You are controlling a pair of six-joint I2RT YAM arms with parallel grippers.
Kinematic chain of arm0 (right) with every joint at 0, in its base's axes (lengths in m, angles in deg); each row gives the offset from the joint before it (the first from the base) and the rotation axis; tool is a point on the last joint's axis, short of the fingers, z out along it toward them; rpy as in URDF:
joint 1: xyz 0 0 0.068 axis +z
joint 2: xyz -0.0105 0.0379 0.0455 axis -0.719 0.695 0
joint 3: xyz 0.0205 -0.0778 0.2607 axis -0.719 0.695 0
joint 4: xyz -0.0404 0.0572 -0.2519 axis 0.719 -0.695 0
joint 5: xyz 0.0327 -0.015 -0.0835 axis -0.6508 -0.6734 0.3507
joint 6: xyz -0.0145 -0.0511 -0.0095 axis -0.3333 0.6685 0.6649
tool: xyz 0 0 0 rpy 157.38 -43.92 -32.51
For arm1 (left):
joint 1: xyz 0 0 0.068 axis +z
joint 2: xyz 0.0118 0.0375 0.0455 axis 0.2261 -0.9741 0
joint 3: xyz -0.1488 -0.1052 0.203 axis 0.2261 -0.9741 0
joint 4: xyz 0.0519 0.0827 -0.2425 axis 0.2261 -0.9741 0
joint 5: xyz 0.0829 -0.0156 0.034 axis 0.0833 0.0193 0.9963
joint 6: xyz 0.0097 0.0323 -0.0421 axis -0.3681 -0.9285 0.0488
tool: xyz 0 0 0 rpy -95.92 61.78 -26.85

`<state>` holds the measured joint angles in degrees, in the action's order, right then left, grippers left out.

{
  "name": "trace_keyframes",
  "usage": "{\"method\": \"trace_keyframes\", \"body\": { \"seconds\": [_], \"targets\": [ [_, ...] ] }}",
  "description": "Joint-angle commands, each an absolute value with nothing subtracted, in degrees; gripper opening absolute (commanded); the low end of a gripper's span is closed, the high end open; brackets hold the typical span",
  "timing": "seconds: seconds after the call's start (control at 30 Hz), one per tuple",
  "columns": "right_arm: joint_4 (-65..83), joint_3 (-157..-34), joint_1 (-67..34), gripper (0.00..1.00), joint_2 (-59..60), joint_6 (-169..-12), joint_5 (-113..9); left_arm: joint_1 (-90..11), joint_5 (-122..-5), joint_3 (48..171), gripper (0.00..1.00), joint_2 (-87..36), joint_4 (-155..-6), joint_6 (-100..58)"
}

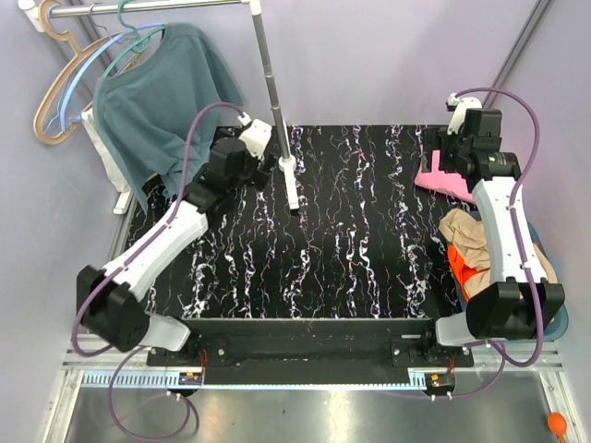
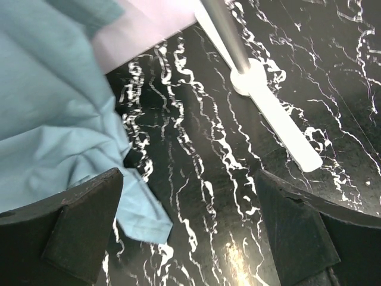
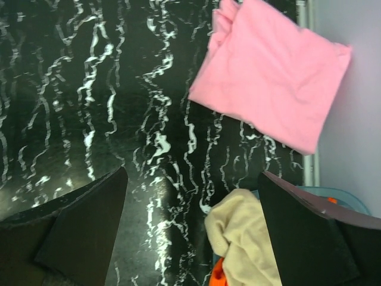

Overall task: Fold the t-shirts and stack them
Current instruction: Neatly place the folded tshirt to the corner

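On the near right, the tan t-shirt [image 1: 476, 238] lies crumpled on top of the orange t-shirt [image 1: 462, 263] in a pale blue basket [image 3: 345, 195] hard against the table [image 1: 351, 231], both unfolded. Just beyond that heap the right gripper [image 3: 191, 179] hovers over bare tabletop, its jaws spread wide and holding nothing. From its fingers the tan cloth lies to the near side, toward the arm's own base, while the pink t-shirt [image 3: 271, 89] lies folded just to the far right, askew, one corner poking over the table's right edge. The next tee to fold is probably the tan one, so the right arm, by far the nearer, would have to reach back toward itself. At the far left the left gripper [image 2: 189, 176] is equally wide and empty, beside the hem of the hanging teal shirt [image 1: 157, 101], well apart from all three tees
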<state>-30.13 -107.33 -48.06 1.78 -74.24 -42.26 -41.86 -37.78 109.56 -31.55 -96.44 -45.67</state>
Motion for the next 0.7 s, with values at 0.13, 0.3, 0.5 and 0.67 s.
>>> {"method": "trace_keyframes", "body": {
  "seconds": [0.13,0.3,0.5,0.67],
  "targets": [
    [-31.5,-102.6,-48.2,1.0,-7.1,-78.7,-52.4,-41.5,-30.3,99.4,0.99,-15.6,-87.4,-43.3],
    [-31.4,-102.0,-48.2,1.0,-8.8,-80.0,-53.8,-41.2,-28.1,98.6,0.99,-13.5,-88.3,-43.7],
    [-30.2,-100.9,-48.2,1.0,-10.1,-80.5,-54.2,-40.8,-27.7,98.6,0.99,-11.9,-89.2,-43.8],
    [-30.2,-100.4,-48.2,1.0,-10.1,-80.6,-54.1,-40.8,-27.8,98.7,0.99,-12.2,-89.1,-43.6]
  ]
}}
